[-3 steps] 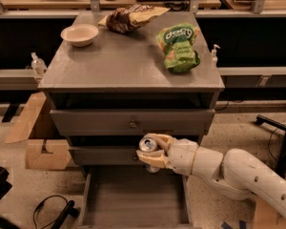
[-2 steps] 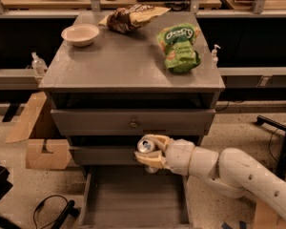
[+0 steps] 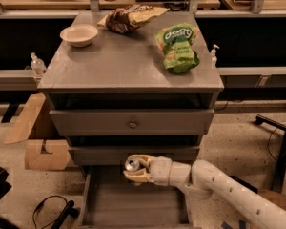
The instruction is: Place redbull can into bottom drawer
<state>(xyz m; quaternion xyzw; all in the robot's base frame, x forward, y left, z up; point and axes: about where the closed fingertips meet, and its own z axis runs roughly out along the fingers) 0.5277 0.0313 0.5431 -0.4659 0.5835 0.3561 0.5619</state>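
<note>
Gripping the redbull can [image 3: 132,164], the gripper [image 3: 133,169] hangs at about six o'clock from the middle of the view. It is in front of the middle drawer [image 3: 95,155] and over the back edge of the bottom drawer [image 3: 133,205]. The jaws are closed around the can's body, one cream finger [image 3: 142,159] above it and one below. The can is tipped so that its one silver top faces up and toward the camera. The bottom drawer is pulled out, and the can is above it, not inside.

From the left, one clear bottle [image 3: 36,65] stands at nine o'clock of the cabinet [image 3: 109,66], and one cardboard box [image 3: 44,152] lies at seven. On the cabinet top, one bowl [image 3: 79,34] sits at ten o'clock, one brown bag [image 3: 128,17] at twelve and one green bag [image 3: 178,46] at two. One pump bottle [image 3: 213,55] stands just past the right edge. There are three drawers, and one knob [image 3: 132,124] shows, on the top drawer. One white arm [image 3: 233,191] reaches in from five o'clock.
</note>
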